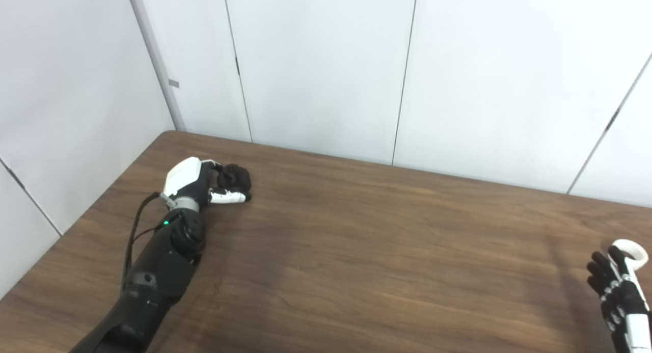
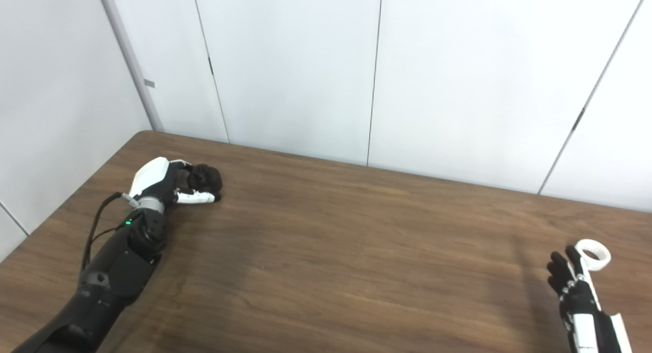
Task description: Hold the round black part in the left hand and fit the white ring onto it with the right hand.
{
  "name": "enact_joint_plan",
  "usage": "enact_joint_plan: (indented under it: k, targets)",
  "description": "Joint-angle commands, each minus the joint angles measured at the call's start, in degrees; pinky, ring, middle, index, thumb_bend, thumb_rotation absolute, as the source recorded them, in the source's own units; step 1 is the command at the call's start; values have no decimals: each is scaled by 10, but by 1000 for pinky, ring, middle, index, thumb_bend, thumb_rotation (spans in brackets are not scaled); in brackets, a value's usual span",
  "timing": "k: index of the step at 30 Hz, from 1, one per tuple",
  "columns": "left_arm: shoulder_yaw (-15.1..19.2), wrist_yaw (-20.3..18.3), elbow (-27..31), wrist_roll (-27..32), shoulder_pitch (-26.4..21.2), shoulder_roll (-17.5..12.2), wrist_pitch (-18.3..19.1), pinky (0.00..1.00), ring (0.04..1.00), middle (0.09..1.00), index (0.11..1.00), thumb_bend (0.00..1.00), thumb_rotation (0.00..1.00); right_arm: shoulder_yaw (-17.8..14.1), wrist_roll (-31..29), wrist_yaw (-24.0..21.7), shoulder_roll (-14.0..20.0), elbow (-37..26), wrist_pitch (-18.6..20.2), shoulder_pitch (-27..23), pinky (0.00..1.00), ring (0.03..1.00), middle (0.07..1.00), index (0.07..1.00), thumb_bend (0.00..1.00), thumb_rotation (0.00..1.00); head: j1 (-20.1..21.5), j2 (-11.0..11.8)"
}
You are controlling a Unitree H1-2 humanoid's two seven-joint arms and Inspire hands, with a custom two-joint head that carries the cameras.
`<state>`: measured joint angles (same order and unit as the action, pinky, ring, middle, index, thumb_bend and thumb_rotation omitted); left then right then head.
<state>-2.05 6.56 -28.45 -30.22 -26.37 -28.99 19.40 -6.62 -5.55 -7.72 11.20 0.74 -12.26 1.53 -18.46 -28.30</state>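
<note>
The round black part (image 1: 235, 177) rests on the wooden table (image 1: 356, 251) at the far left. My left hand (image 1: 204, 182) is curled around it, with the thumb lying along its near side. The white ring (image 2: 595, 254) lies flat on the table at the right edge. My right hand (image 2: 573, 284) comes in from the bottom right with its fingers spread and pointing up the table. One fingertip reaches the ring's near rim, and the hand is not closed on it. The ring also shows in the left eye view (image 1: 631, 252), partly behind the fingers.
White wall panels (image 1: 326, 73) stand close behind the table's far edge and along its left side. A black cable (image 1: 133, 236) runs along my left forearm.
</note>
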Motion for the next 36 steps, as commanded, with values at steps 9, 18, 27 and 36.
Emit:
enact_joint_plan:
  k: [9,18,27,36]
  targets:
    - [9,24,1,19,-35,-14,-22,1000,961,894,725,903,300,8,-8,2,-24,51,-8,54,948,930,939,975,569,1000,2,-3]
    - [6,30,-2,19,-37,-14,-20,1000,948,878,726,895,300,8,-12,0,-24,51,-8,55,947,931,938,970,570,1000,3,-2]
    - [7,41,-11,23,-39,-13,-28,1000,931,852,691,871,258,8,-10,1,-22,52,-11,56,937,927,935,969,575,1000,5,-4]
    - [18,53,-10,39,-34,-7,-56,1000,906,781,488,532,62,7,-4,4,-22,52,-18,57,920,914,924,964,568,1000,5,-5]
